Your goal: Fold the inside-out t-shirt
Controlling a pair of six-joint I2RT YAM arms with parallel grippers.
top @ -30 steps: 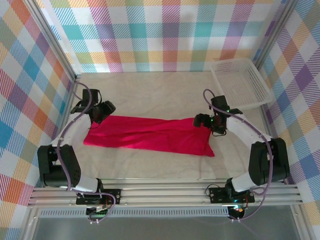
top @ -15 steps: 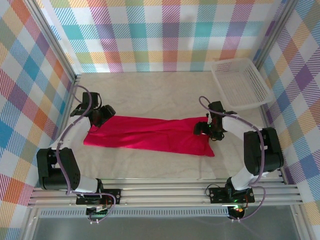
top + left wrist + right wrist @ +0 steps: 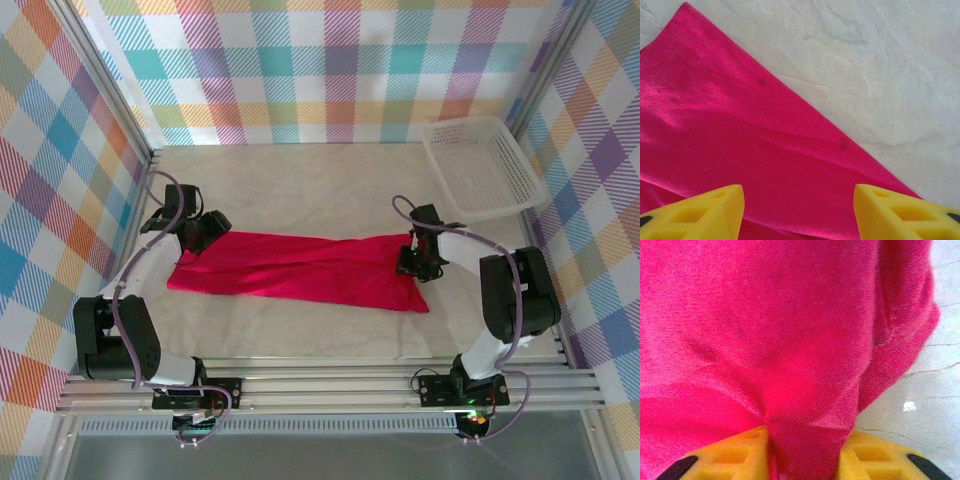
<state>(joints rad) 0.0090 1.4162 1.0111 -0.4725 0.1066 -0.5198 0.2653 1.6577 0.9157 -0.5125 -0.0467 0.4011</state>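
The inside-out t-shirt (image 3: 300,270) lies as a long crimson strip across the pale table, folded lengthwise. My left gripper (image 3: 195,240) hovers at its left end. In the left wrist view its yellow fingers (image 3: 715,212) stand wide apart over flat red fabric (image 3: 740,140), holding nothing; the left gripper (image 3: 799,212) is open. My right gripper (image 3: 408,262) sits at the shirt's right end. The right wrist view shows a bunch of red fabric (image 3: 790,330) pinched between the two yellow fingers of the right gripper (image 3: 802,460). No tag is visible.
A white plastic mesh basket (image 3: 436,160) stands at the back right corner. Checked walls close in the table on three sides. The wrinkled white table cover (image 3: 320,190) is bare behind the shirt, and a metal rail runs along the near edge.
My right gripper moved down onto the shirt's right end and closed from wide open onto the fabric. The left gripper shifted slightly and stays open.
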